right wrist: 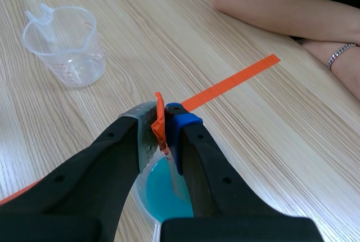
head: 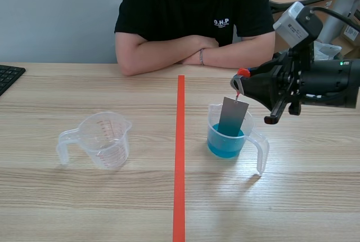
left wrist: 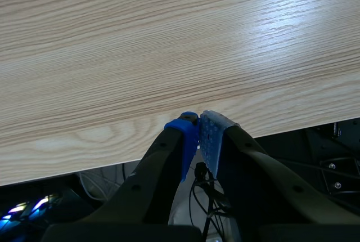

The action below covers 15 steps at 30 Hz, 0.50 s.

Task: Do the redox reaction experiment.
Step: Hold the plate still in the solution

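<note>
A clear measuring cup [head: 232, 138] with blue liquid [head: 225, 143] stands right of the orange tape line; under my right gripper it shows as the blue liquid [right wrist: 160, 188]. My right gripper [head: 240, 80] [right wrist: 163, 124] is shut on the orange tab [right wrist: 160, 121] of a grey metal strip [head: 232, 116], which hangs down with its lower end dipped in the liquid. An empty clear measuring cup [head: 103, 139] [right wrist: 68, 45] sits left of the tape. My left gripper [left wrist: 198, 126] is shut on nothing, over the table's edge, and does not show in the scene view.
A person sits across the table with folded arms [head: 191, 50] [right wrist: 292, 11] resting on its far edge. A black keyboard corner [head: 8, 76] lies at the far left. The orange tape line [head: 179, 157] [right wrist: 230, 82] runs down the table's middle.
</note>
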### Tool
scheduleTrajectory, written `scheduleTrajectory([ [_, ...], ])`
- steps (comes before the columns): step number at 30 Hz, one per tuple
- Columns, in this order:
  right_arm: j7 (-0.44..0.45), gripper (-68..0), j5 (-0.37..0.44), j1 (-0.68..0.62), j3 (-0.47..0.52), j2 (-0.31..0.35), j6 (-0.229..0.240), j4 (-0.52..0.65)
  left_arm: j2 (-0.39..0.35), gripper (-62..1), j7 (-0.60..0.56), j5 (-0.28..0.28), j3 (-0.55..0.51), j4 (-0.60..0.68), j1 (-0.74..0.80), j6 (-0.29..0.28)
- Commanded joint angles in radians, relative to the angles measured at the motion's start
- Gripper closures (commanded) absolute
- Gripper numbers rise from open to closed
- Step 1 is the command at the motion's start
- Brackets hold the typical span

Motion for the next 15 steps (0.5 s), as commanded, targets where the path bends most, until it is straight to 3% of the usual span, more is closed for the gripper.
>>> scheduleTrajectory([
  [1,-0.006,-1.5,0.02,0.011,0.032,0.027,0.005,0.029,-0.003,-4.7,-0.011,-0.003,0.001,0.008,0.0,-0.002],
  [15,-0.146,-1.5,0.167,0.011,0.122,0.071,0.008,0.167,-0.003,-4.7,-0.01,-0.003,0.001,0.008,0.0,-0.002],
])
